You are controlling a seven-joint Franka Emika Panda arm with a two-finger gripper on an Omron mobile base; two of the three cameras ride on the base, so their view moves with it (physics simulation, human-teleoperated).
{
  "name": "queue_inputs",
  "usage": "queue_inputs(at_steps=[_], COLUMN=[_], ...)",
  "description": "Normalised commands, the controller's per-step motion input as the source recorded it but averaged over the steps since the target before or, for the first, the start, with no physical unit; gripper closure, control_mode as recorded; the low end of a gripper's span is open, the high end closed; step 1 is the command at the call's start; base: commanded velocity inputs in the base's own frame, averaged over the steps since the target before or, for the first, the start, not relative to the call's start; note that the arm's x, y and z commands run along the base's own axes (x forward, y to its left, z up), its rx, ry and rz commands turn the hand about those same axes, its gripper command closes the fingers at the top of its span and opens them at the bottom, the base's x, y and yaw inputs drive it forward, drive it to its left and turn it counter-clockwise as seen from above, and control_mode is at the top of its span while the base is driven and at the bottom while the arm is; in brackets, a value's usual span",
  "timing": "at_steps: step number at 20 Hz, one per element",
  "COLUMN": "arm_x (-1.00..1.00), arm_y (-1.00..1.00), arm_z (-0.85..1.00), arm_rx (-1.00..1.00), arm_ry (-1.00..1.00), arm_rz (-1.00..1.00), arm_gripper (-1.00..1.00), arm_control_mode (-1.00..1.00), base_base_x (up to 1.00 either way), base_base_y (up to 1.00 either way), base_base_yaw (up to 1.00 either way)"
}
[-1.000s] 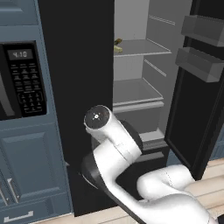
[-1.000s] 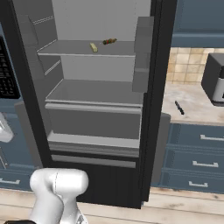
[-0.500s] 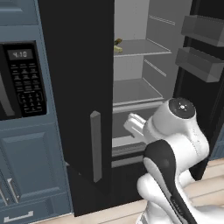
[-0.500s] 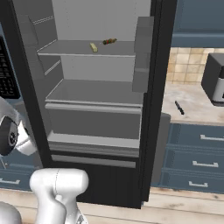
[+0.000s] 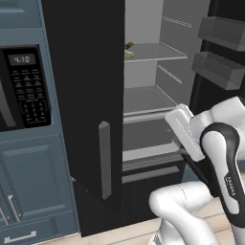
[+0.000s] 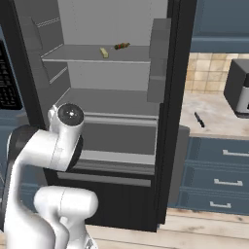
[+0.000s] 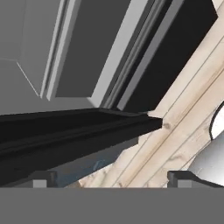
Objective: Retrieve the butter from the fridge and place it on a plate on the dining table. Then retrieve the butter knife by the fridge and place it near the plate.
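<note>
Butter [image 6: 103,52] lay on the fridge's [image 6: 165,97] upper shelf [image 6: 87,54]; gripper [image 7: 112,177] fingers [image 7: 43,177] stood wide apart, empty, in front of the open fridge.

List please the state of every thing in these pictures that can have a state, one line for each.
fridge: right door open, left door open too.
butter: lying on the upper shelf inside, not gripped.
butter knife: lying flat on the counter right of the fridge, untouched.
gripper: open, holding nothing, pointing at the fridge's lower edge and the wooden floor.
microwave: door shut, display lit.
</note>
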Motion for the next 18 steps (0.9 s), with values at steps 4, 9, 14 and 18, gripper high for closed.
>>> queue_inputs(at_steps=[4, 9, 14, 18], arm_x=[0.75, 0.97, 1.00, 0.97], arm_y=[0.14, 0.13, 0.34, 0.46], arm_z=[-0.27, -0.22, -0.18, -0.24], arm_rx=[0.05, 0.01, 0.04, 0.05], arm_ry=[0.01, 0.14, 0.18, 0.19], arm_rz=[0.04, 0.03, 0.08, 0.05], arm_gripper=[-1.00, -1.00, -1.00, -1.00], arm_control_mode=[-1.00, -1.00, -1.00, -1.00], base_base_x=[0.00, 0.00, 0.00, 0.00], base_base_y=[0.00, 0.00, 0.00, 0.00], base_base_yaw=[0.00, 0.00, 0.00, 0.00])
